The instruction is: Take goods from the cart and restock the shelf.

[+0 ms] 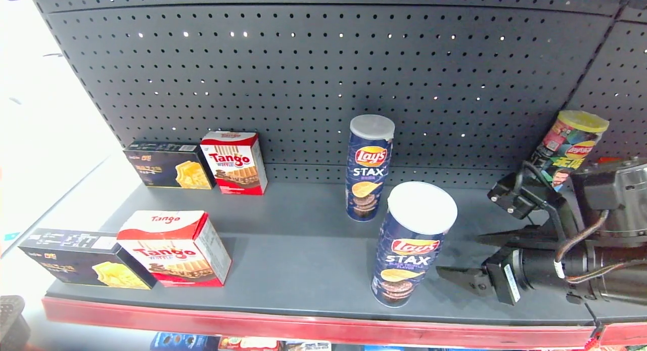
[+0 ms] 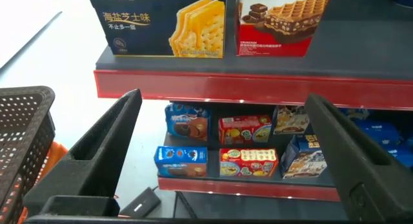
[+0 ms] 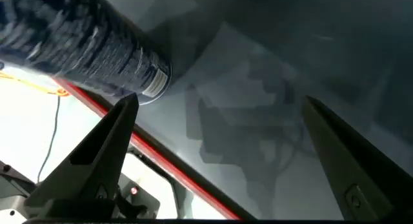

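jaws of our left gripper [image 2: 222,98] gape empty, low beside the cart [image 2: 26,140]. the chip can [image 1: 412,242] stands upright near the front edge of the shelf [image 1: 303,250]. our right gripper [image 1: 472,257] is just beside it, jaws apart. we judge that can placed, so the next move is to fetch more goods.

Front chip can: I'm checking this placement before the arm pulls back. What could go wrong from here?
The front chip can stands near the front edge of the shelf, with the right gripper open close beside it. A finger brushing it could tip it off the shelf or into the rear can.
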